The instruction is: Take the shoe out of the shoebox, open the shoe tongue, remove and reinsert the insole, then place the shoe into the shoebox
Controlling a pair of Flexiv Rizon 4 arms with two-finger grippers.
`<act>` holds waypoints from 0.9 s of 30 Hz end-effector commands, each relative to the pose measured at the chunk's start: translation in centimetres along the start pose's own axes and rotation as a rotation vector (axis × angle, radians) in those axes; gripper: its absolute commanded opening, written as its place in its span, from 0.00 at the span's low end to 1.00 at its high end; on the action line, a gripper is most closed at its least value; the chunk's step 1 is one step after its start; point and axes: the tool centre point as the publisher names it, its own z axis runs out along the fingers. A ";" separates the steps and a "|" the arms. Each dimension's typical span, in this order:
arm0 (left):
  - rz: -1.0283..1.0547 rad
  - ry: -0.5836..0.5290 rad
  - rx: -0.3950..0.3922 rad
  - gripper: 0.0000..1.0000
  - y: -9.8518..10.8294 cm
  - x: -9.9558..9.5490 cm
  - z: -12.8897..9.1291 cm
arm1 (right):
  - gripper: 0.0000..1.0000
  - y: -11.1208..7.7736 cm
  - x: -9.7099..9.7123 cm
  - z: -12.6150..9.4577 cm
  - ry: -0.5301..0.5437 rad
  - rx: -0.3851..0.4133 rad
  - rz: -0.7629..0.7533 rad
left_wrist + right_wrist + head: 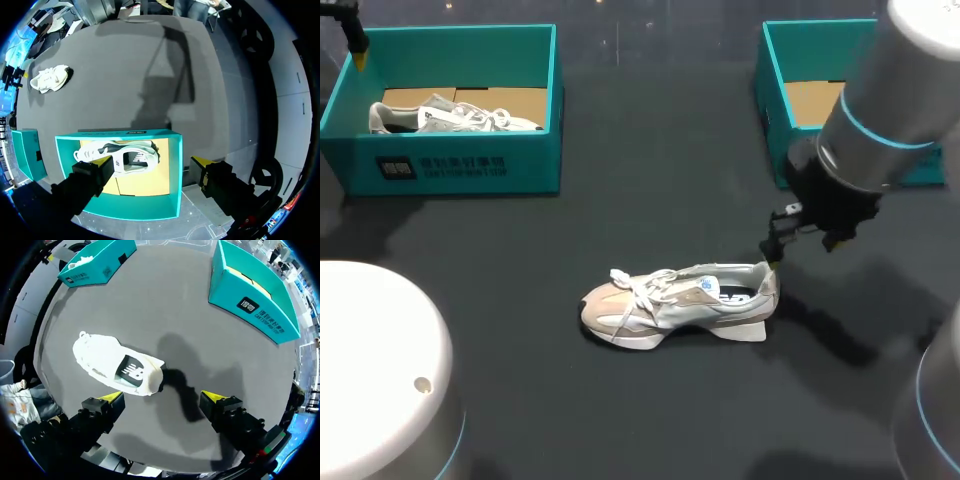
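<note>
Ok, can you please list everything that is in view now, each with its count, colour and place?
loose shoe: one, white and beige, on the middle of the table, outside both boxes
boxed shoe: one, white and grey, inside the left box
left box: one, teal, open, at the far left of the table
right box: one, teal, open, at the far right; its tan floor shows
table: one, dark grey, under everything
left gripper: one, black with yellow tips, open, above the left box
right gripper: one, black with yellow tips, open, near the heel of the loose shoe, not touching it
</note>
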 end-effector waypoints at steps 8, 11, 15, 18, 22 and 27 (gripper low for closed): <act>0.001 0.002 0.000 1.00 0.0 0.0 0.0 | 1.00 -4.7 -3.7 -2.1 0.750 -0.713 -0.939; 0.001 0.002 0.000 1.00 0.0 0.0 0.0 | 1.00 -4.7 -3.7 -2.1 0.750 -0.713 -0.939; 0.001 0.002 0.000 1.00 0.0 0.0 0.0 | 1.00 -4.7 -3.7 -2.1 0.750 -0.713 -0.939; 0.001 0.002 0.000 1.00 0.0 0.0 0.0 | 1.00 -4.7 -3.7 -2.1 0.750 -0.713 -0.939; 0.001 0.002 0.000 1.00 0.0 0.0 0.0 | 1.00 -4.7 -5.1 -1.6 0.783 -0.826 -1.076; 0.001 0.002 0.000 1.00 0.0 0.0 0.0 | 1.00 -5.1 -6.9 -0.6 0.811 -0.926 -1.184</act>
